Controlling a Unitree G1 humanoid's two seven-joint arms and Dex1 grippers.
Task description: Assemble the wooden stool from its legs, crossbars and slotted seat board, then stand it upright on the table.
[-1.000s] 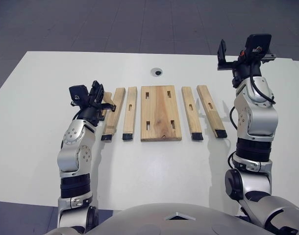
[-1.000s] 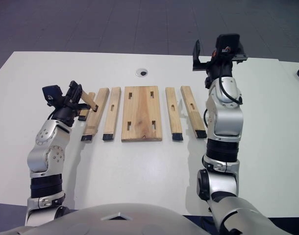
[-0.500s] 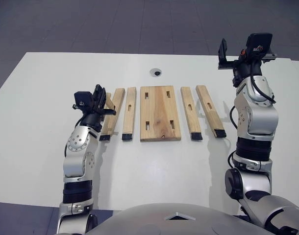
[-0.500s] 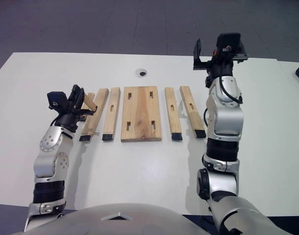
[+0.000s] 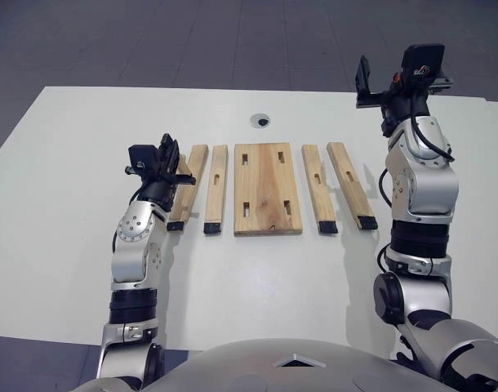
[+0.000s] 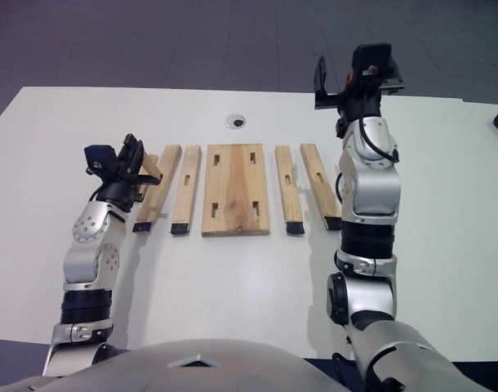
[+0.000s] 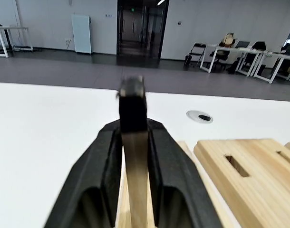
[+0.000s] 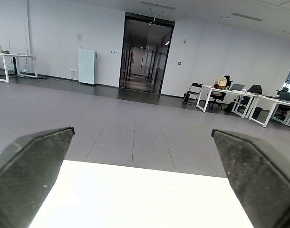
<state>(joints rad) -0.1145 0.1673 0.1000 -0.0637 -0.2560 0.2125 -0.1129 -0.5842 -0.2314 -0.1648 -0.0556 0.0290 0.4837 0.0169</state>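
1. My head pair sits high and looks forward and down over both arms onto the table (image 5: 69,163). The whole row of wooden parts around the seat board (image 5: 268,188) fits in at middle distance.
2. Both eyes share that same scene; in the right eye everything sits a little further left.
3. My left wrist camera rides low over the table, looking along the left gripper (image 7: 134,129) toward the far edge and the room beyond. The wooden bar (image 7: 134,156) clamped there is very close to the lens. With the head views it shares the neighbouring slotted leg (image 7: 245,166) and the cable hole (image 7: 199,116).
4. My right wrist camera is held high, facing level past the table's far edge into the room, framed by the right gripper (image 8: 141,135), fingers wide apart.
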